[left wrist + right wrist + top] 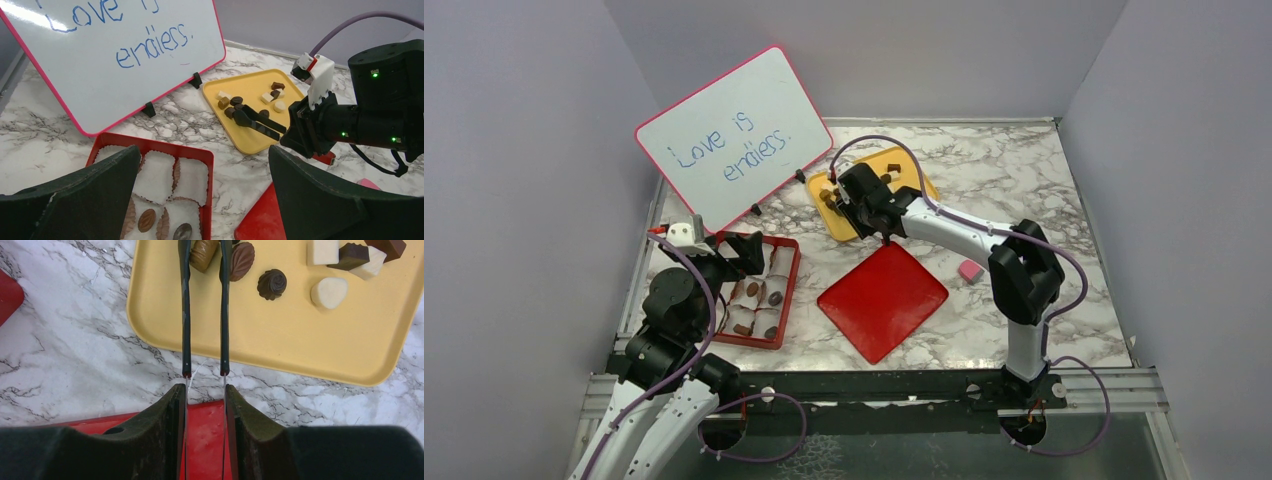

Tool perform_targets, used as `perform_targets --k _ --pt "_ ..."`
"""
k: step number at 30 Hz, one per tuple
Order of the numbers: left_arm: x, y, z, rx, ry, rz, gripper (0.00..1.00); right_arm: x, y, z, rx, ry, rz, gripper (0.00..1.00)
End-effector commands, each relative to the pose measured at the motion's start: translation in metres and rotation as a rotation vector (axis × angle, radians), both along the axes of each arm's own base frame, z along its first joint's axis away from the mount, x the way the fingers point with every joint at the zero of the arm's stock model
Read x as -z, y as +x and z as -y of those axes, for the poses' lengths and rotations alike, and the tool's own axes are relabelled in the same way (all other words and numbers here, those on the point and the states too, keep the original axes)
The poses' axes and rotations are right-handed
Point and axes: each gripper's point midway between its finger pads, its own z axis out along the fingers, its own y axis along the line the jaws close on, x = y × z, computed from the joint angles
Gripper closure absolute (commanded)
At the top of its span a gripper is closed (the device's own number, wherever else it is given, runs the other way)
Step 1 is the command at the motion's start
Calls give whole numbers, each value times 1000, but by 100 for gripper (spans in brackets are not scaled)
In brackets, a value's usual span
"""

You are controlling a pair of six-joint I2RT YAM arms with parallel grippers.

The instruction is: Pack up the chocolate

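The yellow tray (275,335) sits by the far edge of the counter, about the middle. Loose chocolates (272,284) lie on it, some dark, some tan, some cream. The right gripper (239,117) reaches onto the tray. Its two thin fingers (185,315) are partly open near a tan chocolate (204,254). The picture edge cuts off the fingertips and the top of that piece. From above, the right arm hides much of the tray.

The red box (150,145) sits by the left edge. It has white paper cups (155,175) inside, with a few brown chocolates (146,220) in them. The left gripper (205,192) hangs over the box with its jaws wide apart, holding nothing. It hides part of the box. A flat red lid (884,300) lies in the middle of the counter.
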Motion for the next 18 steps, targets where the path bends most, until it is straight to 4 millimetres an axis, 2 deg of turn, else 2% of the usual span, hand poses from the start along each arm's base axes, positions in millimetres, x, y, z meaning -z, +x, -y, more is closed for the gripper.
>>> perform_targets --k 1,3,7,14,18 --pt "-6 0 3 21 -2 32 1 -11 12 -6 18 21 33 62" --pt "-7 0 3 19 0 33 1 -10 12 -7 14 22 29 64" --pt "-7 -1 2 16 0 34 1 -13 10 -7 13 30 29 74" --pt "-7 0 2 16 0 35 1 -21 5 -2 17 39 27 75" --pt "-7 -1 2 15 -1 38 1 -28 -1 0 19 58 28 78"
